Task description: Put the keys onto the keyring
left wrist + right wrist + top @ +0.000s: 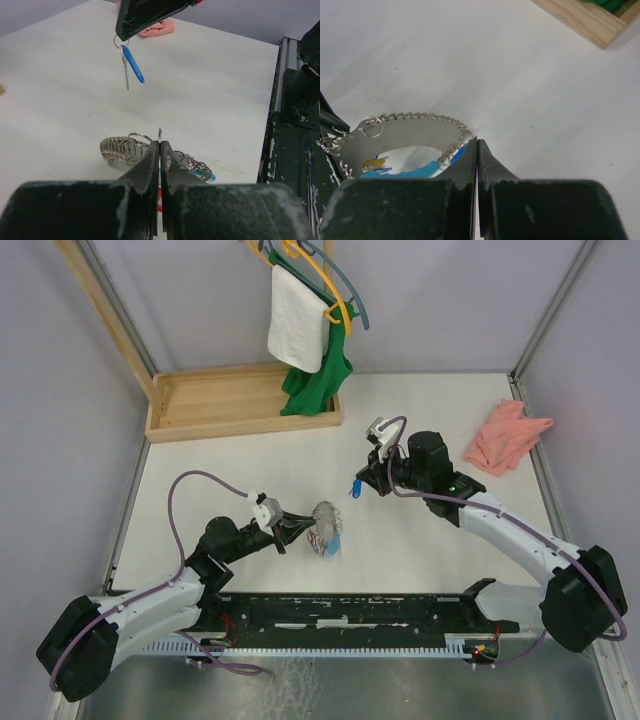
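Recording the left gripper (160, 147) with jaws pressed together, pinching the keyring (160, 131) by its lower edge at the very fingertips and holding it upright, edge-on to the left wrist camera. Noting that the keyring is a metal disc (405, 137), edged all round with many small wire rings and carrying a blue, white and yellow picture on its face. Recording the right gripper (121, 35) likewise clamped tight, gripping the small loop at the top of the blue key (133, 63) and holding it in the air, above the table and apart from the keyring. Seeing the blue head and a thin metal blade hanging side by side under that loop, both tilted slightly. Placing the two grippers near each other around the middle of the table, tips facing, not touching. Seeing, from the right wrist, the closed fingertips pointing toward the rim of the disc. Logging also a wooden tray (240, 400) at the far left of the table, a green garment (318, 380) and a white towel (297, 320) hanging on hangers at the tray's right end, and a pink cloth (505, 435) lying crumpled at the far right.
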You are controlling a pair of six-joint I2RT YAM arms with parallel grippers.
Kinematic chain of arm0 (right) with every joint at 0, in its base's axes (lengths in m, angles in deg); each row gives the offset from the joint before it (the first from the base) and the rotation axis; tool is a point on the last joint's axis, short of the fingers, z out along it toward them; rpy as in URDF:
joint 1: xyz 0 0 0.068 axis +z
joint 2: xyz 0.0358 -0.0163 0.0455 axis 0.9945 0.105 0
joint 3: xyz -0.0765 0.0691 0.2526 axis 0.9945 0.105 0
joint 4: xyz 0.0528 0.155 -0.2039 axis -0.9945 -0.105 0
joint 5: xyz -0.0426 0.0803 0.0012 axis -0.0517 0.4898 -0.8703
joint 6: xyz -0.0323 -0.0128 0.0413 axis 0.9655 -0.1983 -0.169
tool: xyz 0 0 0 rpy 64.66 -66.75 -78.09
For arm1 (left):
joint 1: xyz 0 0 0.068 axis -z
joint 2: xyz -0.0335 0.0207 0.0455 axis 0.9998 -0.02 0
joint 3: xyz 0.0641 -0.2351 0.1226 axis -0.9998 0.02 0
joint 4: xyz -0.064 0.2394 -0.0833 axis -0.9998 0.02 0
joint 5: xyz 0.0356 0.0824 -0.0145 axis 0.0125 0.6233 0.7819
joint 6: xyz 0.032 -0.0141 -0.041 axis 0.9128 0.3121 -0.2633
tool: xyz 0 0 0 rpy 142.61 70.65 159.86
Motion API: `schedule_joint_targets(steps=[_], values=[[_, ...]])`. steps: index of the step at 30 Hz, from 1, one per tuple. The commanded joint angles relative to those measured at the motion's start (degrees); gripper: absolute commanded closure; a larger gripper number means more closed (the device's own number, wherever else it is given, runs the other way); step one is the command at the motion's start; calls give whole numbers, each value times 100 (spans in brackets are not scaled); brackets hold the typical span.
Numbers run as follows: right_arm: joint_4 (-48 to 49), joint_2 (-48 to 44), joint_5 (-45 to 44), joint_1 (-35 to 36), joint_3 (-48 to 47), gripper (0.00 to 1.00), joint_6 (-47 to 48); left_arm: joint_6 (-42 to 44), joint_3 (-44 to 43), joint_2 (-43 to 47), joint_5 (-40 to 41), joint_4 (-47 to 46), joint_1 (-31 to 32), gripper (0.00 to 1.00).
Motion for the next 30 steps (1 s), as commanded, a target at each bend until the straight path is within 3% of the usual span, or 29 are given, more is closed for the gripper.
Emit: schedule_joint_targets(steps=[1,7,11,21,26,30], values=[[-1318,-490,-744,3,-95,99,-371,218,-328,-8,-129,-541,-17,97],[-3285,-380,-1697,51,-340,99,-1212,417,-423,103,-39,-39,-12,97],[-4170,207,-2054,55,-620,100,-1568,509,-402,200,44,144,-8,97],[-4350,2492,-2590,25,-1804,98,-1753,581,-462,200,-12,440,-9,97],[-4321,3020,-2725,-37,-2342,86,-1693,573,-471,223,-40,477,-6,97],[-4282,2780,-2590,-112,-2222,67,-1634,555,-480,223,-78,497,-5,97]])
